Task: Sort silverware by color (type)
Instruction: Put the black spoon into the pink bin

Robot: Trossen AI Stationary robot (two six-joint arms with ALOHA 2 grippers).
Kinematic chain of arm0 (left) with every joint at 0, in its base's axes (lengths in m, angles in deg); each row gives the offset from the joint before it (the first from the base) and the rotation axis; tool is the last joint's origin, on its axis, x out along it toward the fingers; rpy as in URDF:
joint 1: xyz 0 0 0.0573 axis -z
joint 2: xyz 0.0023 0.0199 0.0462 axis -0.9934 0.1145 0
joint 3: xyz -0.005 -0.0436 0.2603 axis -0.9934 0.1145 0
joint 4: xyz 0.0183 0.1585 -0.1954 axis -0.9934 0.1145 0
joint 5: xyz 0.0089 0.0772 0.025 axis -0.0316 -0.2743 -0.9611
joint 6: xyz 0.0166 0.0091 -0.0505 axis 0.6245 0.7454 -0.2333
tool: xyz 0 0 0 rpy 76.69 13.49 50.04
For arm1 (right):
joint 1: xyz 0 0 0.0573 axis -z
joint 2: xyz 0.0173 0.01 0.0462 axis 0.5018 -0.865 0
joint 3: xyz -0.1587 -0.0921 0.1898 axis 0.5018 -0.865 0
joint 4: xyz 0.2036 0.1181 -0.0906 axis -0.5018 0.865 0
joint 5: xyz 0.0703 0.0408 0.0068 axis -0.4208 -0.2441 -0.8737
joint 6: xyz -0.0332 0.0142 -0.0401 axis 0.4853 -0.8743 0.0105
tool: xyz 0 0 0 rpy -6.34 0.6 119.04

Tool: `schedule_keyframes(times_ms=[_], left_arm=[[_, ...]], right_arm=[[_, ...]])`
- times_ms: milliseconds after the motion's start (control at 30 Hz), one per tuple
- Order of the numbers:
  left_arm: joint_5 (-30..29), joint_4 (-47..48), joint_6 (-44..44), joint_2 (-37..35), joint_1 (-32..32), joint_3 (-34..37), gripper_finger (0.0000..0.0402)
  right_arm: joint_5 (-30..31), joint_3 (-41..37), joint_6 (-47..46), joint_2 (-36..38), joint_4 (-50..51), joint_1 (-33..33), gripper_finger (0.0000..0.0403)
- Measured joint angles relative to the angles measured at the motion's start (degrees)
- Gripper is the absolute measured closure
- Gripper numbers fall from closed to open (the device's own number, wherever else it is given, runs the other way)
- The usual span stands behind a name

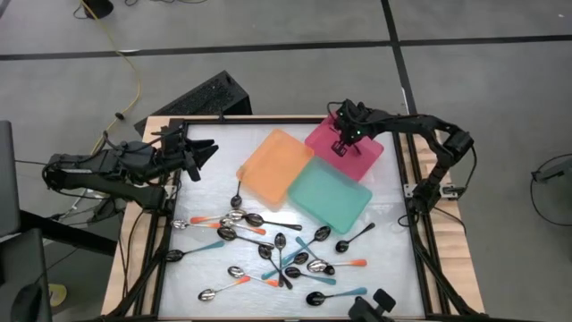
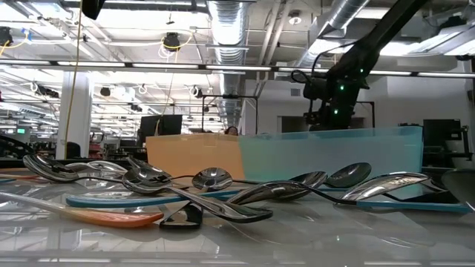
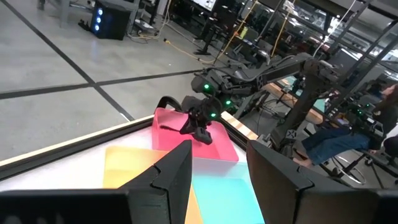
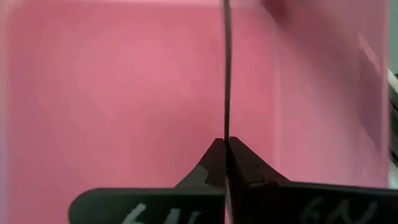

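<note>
Black spoon hanging over the pink tray!

The right hand (image 1: 343, 143) is clamped tight on a thin all-black spoon (image 4: 227, 68), poised above the pink rectangular plastic tray (image 1: 371, 156) near the desk's far right corner; next, I'd say, lower and let go. The left hand (image 1: 198, 156) waits, fingers apart, at the left edge. The remaining scattered spoons (image 1: 268, 250) lie along the near edge.

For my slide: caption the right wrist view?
Right end effector shut on a thin black spoon handle above the pink tray.
</note>
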Motion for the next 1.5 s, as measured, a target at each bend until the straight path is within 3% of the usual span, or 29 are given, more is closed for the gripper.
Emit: schedule_keyframes(times_ms=[500,833,1167,1500], left_arm=[[0.0,0.0,-0.2,0.0,0.0,0.0,0.0262],[0.0,0.0,-0.2,0.0,0.0,0.0,0.0262],[0.0,0.0,-0.2,0.0,0.0,0.0,0.0262],[0.0,0.0,-0.2,0.0,0.0,0.0,0.0262]], right_arm=[[0.5,0.2,0.4,-2.9,0.2,-0.5,0.0393],[0.5,0.0,0.4,-3.2,0.8,-0.5,0.0342],[0.5,0.1,0.4,-3.2,1.4,-0.5,0.0337],[2.3,5.6,3.7,-0.8,7.1,-1.2,0.0336]])
